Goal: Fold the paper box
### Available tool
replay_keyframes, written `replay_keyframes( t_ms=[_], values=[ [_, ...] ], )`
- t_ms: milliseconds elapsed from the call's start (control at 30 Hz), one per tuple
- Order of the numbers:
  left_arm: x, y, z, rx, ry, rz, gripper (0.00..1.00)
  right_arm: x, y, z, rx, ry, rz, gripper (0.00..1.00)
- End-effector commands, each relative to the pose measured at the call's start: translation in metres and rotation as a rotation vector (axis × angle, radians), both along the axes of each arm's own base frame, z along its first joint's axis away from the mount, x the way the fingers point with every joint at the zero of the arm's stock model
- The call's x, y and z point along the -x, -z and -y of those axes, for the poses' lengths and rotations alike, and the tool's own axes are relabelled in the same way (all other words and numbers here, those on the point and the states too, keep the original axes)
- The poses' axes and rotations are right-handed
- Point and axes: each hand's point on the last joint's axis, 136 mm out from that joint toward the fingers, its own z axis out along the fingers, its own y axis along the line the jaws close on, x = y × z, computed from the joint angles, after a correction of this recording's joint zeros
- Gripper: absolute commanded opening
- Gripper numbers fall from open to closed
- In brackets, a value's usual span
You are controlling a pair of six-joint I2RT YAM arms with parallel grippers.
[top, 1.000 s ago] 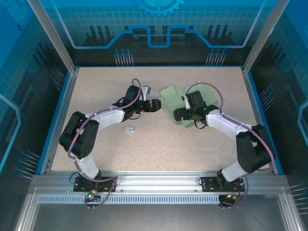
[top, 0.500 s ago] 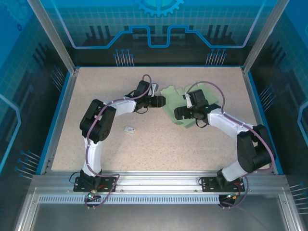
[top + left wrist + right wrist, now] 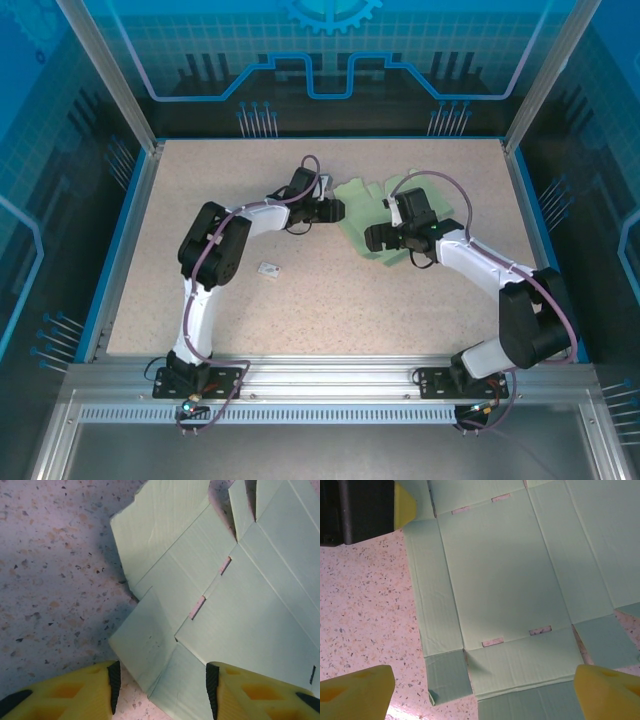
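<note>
The paper box (image 3: 357,191) is a flat pale mint-green die-cut sheet with flaps, lying unfolded at the back middle of the table. My left gripper (image 3: 337,211) sits at its left edge. In the left wrist view the jaws (image 3: 162,687) stand apart, astride a corner flap of the sheet (image 3: 260,605), with neither pad touching the card. My right gripper (image 3: 373,238) hovers over the sheet's near edge. Its yellow fingers (image 3: 355,692) are spread wide above the flat card (image 3: 500,570), holding nothing. A left finger (image 3: 404,505) shows at the sheet's corner.
A tiny white tag (image 3: 268,269) lies on the speckled tabletop (image 3: 330,310) in front of the left arm. Blue walls (image 3: 125,215) and metal posts bound the table on all sides. Open tabletop lies between the sheet and the arm bases.
The left arm has swung right and forward, bringing its gripper to the sheet's left edge. The right gripper has stayed almost still over the sheet.
</note>
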Motion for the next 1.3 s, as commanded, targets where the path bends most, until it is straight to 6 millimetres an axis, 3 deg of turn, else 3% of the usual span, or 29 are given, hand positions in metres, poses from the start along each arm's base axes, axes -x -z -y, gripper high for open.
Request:
replay_keyframes(
  t_ms=[0,400,667,800,933,1267],
  values=[
    [-0.004,-0.002,0.004,0.016,0.012,0.0,0.48,0.004,-0.002,0.004,0.007,-0.002,-0.004,0.94],
    [-0.01,-0.007,0.012,0.069,0.027,-0.001,0.3,0.007,-0.003,0.002,0.017,-0.005,-0.012,0.94],
    [-0.013,-0.026,0.015,0.102,0.047,0.014,0.13,0.013,-0.007,0.003,0.013,-0.023,0.004,0.94],
    [-0.006,-0.051,0.014,0.11,0.077,0.047,0.05,0.012,-0.018,0.0,0.0,-0.054,0.025,0.94],
    [0.006,-0.088,0.012,0.109,0.124,0.101,0.0,0.011,-0.04,-0.007,-0.054,-0.116,0.049,0.94],
    [0.046,-0.191,-0.005,0.028,0.264,0.311,0.0,0.016,-0.122,-0.028,-0.14,-0.286,0.192,0.92]
  ],
)
